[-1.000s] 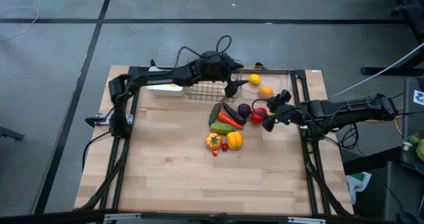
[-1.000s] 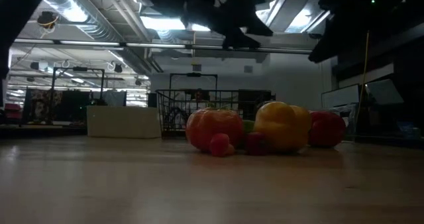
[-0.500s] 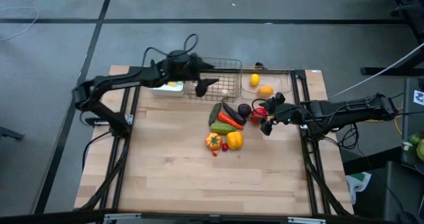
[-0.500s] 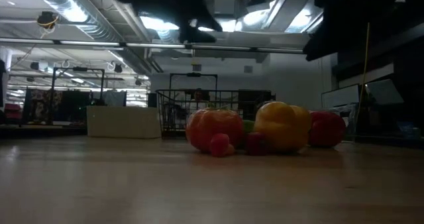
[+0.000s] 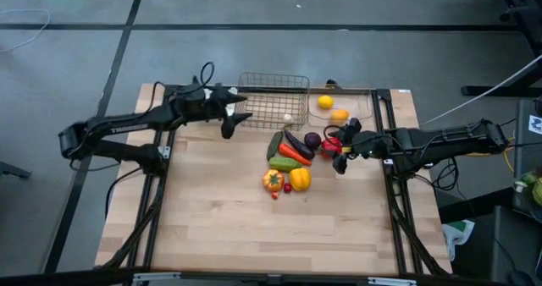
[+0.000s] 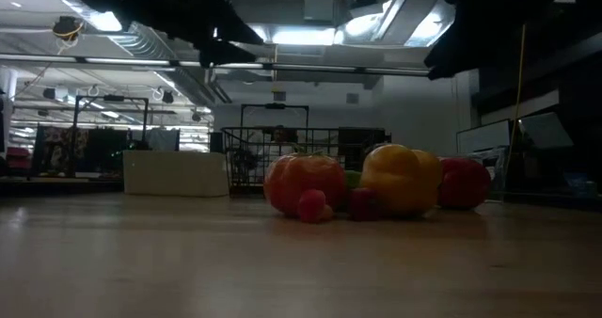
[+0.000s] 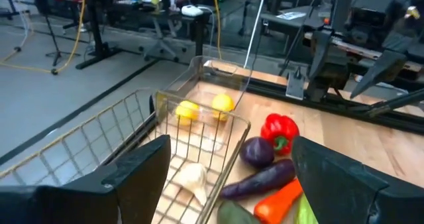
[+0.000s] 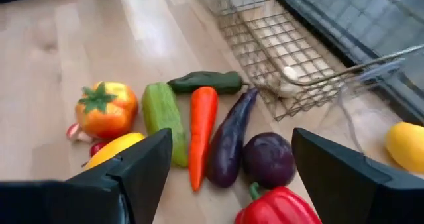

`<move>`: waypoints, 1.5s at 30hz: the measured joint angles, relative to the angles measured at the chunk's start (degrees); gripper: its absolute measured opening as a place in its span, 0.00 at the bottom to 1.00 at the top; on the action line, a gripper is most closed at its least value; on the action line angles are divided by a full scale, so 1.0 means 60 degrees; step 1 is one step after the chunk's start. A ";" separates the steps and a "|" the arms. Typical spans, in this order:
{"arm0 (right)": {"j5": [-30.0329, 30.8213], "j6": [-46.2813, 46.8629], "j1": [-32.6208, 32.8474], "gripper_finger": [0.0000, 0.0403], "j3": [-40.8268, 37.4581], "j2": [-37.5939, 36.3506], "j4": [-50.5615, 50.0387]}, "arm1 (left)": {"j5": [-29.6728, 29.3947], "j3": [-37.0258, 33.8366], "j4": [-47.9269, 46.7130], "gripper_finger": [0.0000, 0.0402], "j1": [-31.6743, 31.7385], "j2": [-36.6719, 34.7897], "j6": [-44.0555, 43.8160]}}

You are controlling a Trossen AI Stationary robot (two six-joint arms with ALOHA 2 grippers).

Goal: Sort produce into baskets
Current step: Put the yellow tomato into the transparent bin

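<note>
My right claw hangs well above the tabletop, fingers spread wide and holding nothing. It sits just beside the red pepper, so I think that pepper is my next pick. My left claw is spread too and empty, up in the air by the near corner of the wire basket, out of the other arm's way.

Going from near to far on the tabletop: the orange tomato, a tiny red piece and the yellow pepper come first. Behind them lie the green cucumber, the carrot and the dark eggplant, side by side and touching. Then comes the purple onion, next to the red pepper. They are bunched up, so each grab needs care.

Farther back, the wire basket holds one small pale piece. The clear bin holds a lemon and an orange. The white tray stands at the back too, mostly hidden under my left arm. Most of the sorting is not done.
</note>
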 joint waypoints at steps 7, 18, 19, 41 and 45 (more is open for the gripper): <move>0.0866 0.0490 -0.0004 0.76 -0.0011 0.0177 0.0004 | -0.0026 -0.0311 -0.0042 0.77 -0.0025 -0.0308 -0.0171; 0.0404 0.0613 0.0000 0.76 -0.0004 0.0181 0.0036 | -0.0026 -0.0311 -0.0049 0.77 -0.0036 -0.0333 -0.0171; 0.0406 0.0681 0.0000 0.76 -0.0004 0.0184 0.0037 | -0.0026 -0.0311 -0.0100 0.77 -0.0036 -0.0377 -0.0165; 0.0411 0.0712 0.0000 0.95 -0.0004 0.0184 0.0625 | -0.0015 -0.5455 0.1528 0.77 -0.0036 -0.6567 0.0025; 0.0418 0.0727 0.0000 0.96 -0.0004 0.0184 0.0619 | -0.0015 -0.5792 0.1004 0.77 -0.0036 -0.7615 0.0025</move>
